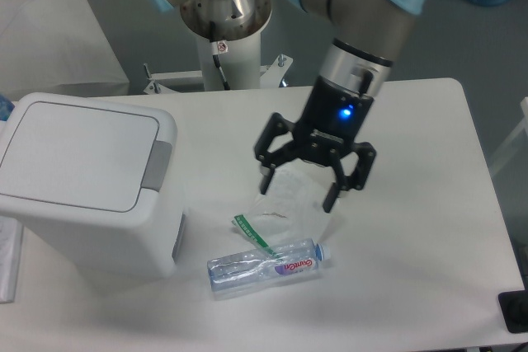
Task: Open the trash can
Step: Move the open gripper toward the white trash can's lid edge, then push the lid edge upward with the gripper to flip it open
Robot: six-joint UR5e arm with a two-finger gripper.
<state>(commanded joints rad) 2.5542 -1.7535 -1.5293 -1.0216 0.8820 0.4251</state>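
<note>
The trash can [82, 179] is a large white boxy bin at the table's left, its flat lid down and a grey push-button strip [157, 166] on its right rim. My gripper [299, 194] hangs open over the middle of the table, well to the right of the bin and above a crumpled clear plastic wrapper [285, 208]. Nothing is between its fingers [266, 176].
A clear plastic water bottle [266, 265] lies on its side near the table's front edge, below the gripper. My own arm's base [223, 6] stands behind the table. A black object [515, 311] sits at the front right corner.
</note>
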